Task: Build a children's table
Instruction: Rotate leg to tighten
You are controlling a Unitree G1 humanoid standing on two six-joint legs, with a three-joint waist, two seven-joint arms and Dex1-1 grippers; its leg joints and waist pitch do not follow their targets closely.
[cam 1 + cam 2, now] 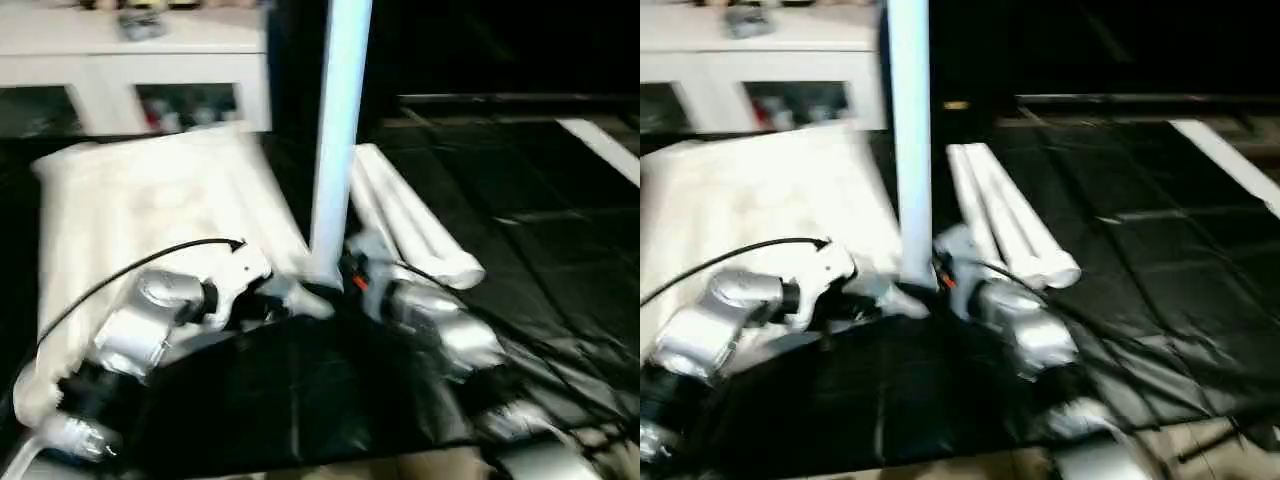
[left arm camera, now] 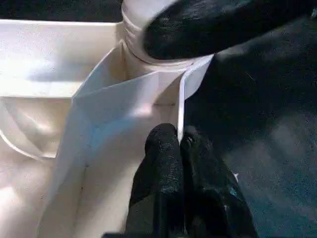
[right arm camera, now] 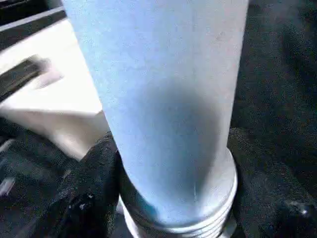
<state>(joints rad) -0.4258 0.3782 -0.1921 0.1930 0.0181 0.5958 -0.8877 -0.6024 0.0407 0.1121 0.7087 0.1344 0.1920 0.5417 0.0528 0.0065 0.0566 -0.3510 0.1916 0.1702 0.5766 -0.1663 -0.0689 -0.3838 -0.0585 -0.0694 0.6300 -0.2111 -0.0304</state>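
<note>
A: Gripping what?
B: The right gripper (image 3: 168, 198) clasped the upright leg (image 1: 338, 140) at its threaded base, seated in the tabletop (image 1: 150, 200) corner socket (image 2: 158, 54). The left gripper (image 2: 179, 144) pinched the tabletop's rim beside that socket.
A: Advice?
B: Keep the leg plumb while turning; three spare legs (image 1: 410, 225) lay beyond the socket.

I see a black-covered table (image 1: 560, 200) carrying the white tabletop (image 1: 150, 210) and what look like three spare legs (image 1: 410, 225) beside it.
</note>
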